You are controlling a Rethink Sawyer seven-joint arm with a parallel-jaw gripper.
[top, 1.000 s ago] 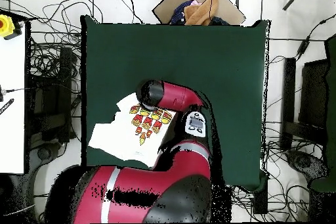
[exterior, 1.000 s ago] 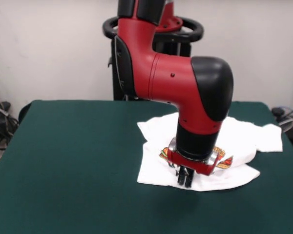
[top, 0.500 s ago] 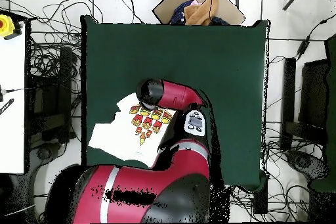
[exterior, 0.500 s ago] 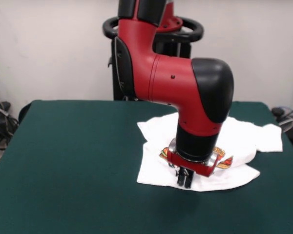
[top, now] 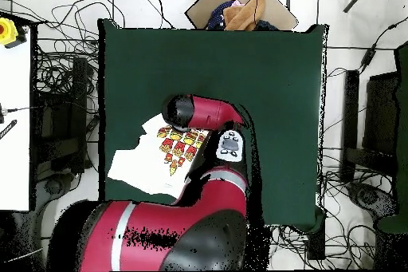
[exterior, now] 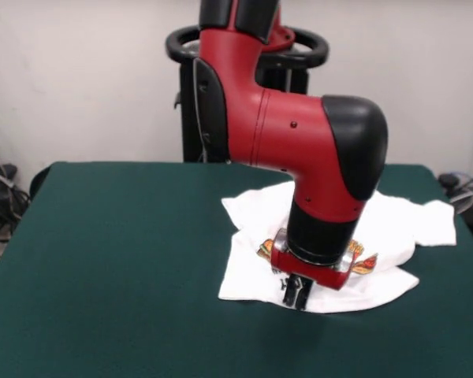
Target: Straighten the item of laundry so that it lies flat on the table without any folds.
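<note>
The white T-shirt (exterior: 248,272) with red-orange food prints lies crumpled on the right half of the dark green table (exterior: 118,252), with a sleeve stretched toward the right edge. My gripper (exterior: 294,296) points straight down at the shirt's near hem, its fingers closed together on the cloth. In the overhead view the shirt (top: 135,165) lies near the table's (top: 263,77) left edge, close to the robot's side. The arm's wrist covers the gripper and the shirt's upper right part there.
The bulky red and black arm (exterior: 299,150) hangs over the shirt's middle. A cardboard box with clothes (top: 243,9) sits beyond the table's far edge in the overhead view. A white side table (top: 14,125) and cables lie on the left.
The gripper is still low at the near hem and its fingers have stayed closed. The arm has shifted a little to the right in the front view, and the hem has crept toward the near edge.
</note>
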